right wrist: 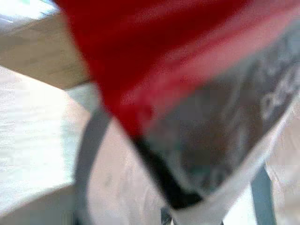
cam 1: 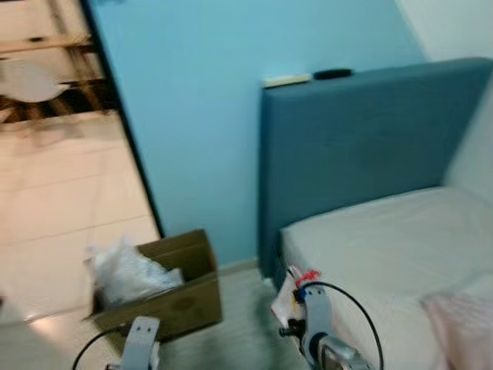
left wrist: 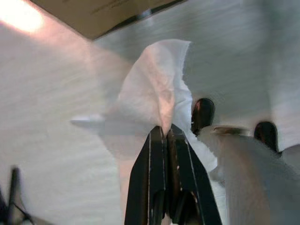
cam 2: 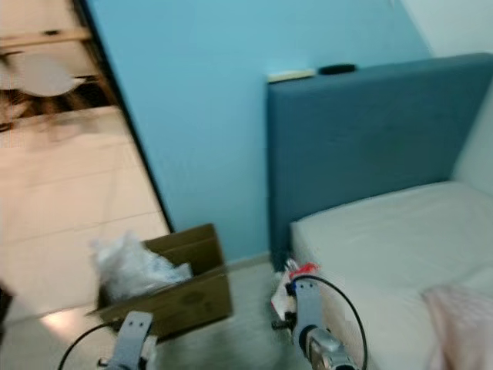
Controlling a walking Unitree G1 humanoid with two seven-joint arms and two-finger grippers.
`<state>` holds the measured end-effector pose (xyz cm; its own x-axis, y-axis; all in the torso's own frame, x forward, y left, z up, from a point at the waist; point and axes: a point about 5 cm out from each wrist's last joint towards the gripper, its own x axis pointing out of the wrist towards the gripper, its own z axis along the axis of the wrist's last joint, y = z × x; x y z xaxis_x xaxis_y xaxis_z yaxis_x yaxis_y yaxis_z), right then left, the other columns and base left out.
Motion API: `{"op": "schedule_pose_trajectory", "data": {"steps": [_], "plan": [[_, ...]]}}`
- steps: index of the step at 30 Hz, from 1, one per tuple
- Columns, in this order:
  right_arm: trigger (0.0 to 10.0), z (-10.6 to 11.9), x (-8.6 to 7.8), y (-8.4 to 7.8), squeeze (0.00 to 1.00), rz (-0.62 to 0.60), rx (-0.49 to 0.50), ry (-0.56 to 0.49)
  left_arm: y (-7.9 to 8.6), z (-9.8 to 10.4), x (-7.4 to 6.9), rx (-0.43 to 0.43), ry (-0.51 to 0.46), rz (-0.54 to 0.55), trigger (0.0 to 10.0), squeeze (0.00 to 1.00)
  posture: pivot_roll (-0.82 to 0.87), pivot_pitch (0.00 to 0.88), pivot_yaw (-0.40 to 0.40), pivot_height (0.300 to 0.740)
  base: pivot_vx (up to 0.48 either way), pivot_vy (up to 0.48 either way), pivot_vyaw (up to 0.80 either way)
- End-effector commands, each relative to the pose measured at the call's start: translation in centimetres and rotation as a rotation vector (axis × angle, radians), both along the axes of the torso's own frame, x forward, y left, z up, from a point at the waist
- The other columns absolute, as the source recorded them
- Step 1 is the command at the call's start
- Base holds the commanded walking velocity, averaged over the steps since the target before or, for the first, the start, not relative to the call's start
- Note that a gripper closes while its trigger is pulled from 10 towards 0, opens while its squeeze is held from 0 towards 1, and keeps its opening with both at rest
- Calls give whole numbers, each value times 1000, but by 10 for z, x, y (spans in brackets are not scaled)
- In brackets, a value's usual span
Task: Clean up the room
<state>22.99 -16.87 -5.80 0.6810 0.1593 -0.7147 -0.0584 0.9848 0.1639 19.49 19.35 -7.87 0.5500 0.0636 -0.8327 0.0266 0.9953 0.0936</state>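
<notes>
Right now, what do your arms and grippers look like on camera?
Both arms are silver metal. The right arm has a thin black cable looping off its side. The left arm ends in a flat grey plate with small holes and has a black cable too. The left gripper has two long, tapering black fingers with thin pale lines along their edges.

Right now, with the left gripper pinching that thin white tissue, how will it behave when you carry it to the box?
Probably floppy: the thin white tissue drapes in folds above the shut left gripper. Likely very light, so it may flutter. It looks easily torn.
</notes>
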Motion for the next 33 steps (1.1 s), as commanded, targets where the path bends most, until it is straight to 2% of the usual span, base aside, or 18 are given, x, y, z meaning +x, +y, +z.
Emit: {"op": "schedule_pose_trajectory", "data": {"steps": [1, 7, 12, 17, 21, 28, 33], "plan": [[10000, -4, -6, -12, 0, -79, 0, 32, -6, 5, 11, -24, -40, 15, 10000, 0, -36, 0, -81, 707, 0, 0, 650], [10000, -8, -16, -24, 0, -101, -25, 68, -15, 7, 15, -56, -63, 33, 10000, 0, -9, 0, -103, 707, 0, 0, 654], [10000, -7, -14, -27, 0, -140, -20, 60, -19, 6, 15, -72, -67, 46, 10000, 0, 1, 0, -101, 707, 0, 0, 651], [10000, -2, -7, -23, 0, -149, 12, 20, -19, 8, 18, -84, -87, 53, 10000, 0, 1, 0, -85, 707, 0, 0, 651], [10000, -1, -4, -21, 0, -119, 1, 7, -18, 9, 19, -70, -85, 38, 10000, 0, -2, 0, -69, 707, 0, 0, 650], [10000, 1, -2, -20, 0, -95, -7, -10, -15, 8, 17, -56, -74, 18, 10000, 0, -2, 0, -57, 707, 0, 0, 653], [10000, 0, -4, -21, 0, -104, -2, -11, -14, 8, 17, -79, -82, 29, 10000, 0, 3, 0, -50, 707, 0, 0, 649]]}}
